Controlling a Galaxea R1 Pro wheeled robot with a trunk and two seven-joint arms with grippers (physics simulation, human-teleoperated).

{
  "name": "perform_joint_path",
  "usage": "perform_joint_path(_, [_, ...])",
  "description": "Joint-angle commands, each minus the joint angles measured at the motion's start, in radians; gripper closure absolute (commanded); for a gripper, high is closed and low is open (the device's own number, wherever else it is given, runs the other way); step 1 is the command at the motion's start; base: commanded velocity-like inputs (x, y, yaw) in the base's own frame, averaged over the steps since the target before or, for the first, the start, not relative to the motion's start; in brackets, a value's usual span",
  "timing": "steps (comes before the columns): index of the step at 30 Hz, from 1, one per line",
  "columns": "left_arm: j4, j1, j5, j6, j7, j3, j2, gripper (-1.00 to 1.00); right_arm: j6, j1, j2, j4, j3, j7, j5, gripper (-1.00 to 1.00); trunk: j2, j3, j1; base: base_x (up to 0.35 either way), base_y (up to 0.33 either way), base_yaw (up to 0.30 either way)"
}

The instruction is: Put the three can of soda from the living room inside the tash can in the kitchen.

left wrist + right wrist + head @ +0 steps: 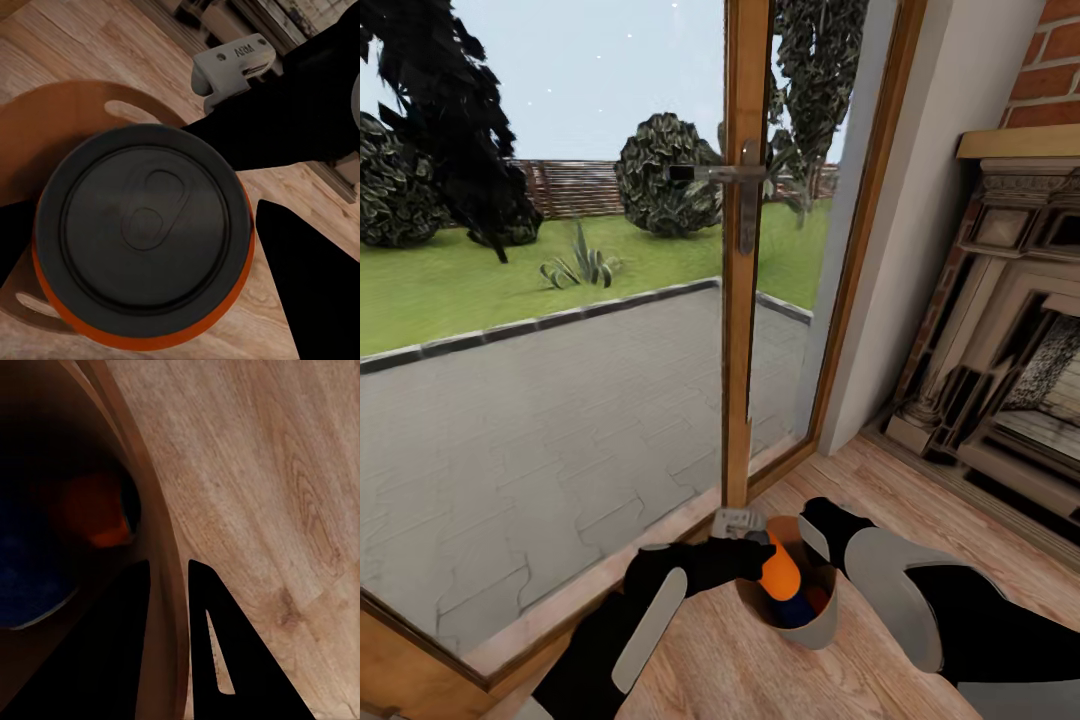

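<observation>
The left claw [755, 550] is holding an orange can of soda [780, 572] over the mouth of the tash can [815, 628], which is standing on the plank floor [740, 670] by the glass door [745, 250] of the living room, with a dark blue can [792, 610] lying inside. The right claw [171, 585] is pinching the bin's rim, fingers closed on either side of the wall. Judging by looks, the cans are light, stiff and slick, best gripped across the body, and the light bin could tip if carried by one edge.

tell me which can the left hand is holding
The orange can, held by the left hand over the bin; the dark blue can lies inside the bin, ungripped.
</observation>
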Motion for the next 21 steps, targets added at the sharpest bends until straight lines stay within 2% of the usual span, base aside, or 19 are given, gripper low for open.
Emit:
perform_joint_path(1, [0.001, 0.000, 0.000, -0.001, 0.000, -0.002, 0.000, 1.00, 0.000, 0.000, 0.001, 0.000, 0.005, 0.003, 0.002, 1.00, 0.000, 0.000, 0.000, 0.000, 0.000, 0.000])
perform_joint_path(15, [0.009, 0.000, 0.001, -0.027, 0.034, -0.028, -0.001, 1.00, 0.000, 0.000, 0.007, 0.000, 0.005, 0.003, 0.002, 1.00, 0.000, 0.000, 0.000, 0.000, 0.000, 0.000])
perform_joint_path(21, [0.042, -0.002, 0.000, -0.049, 0.035, -0.029, -0.005, 1.00, 0.000, -0.001, 0.009, 0.001, 0.005, 0.003, 0.002, 1.00, 0.000, 0.000, 0.000, 0.000, 0.000, 0.000])
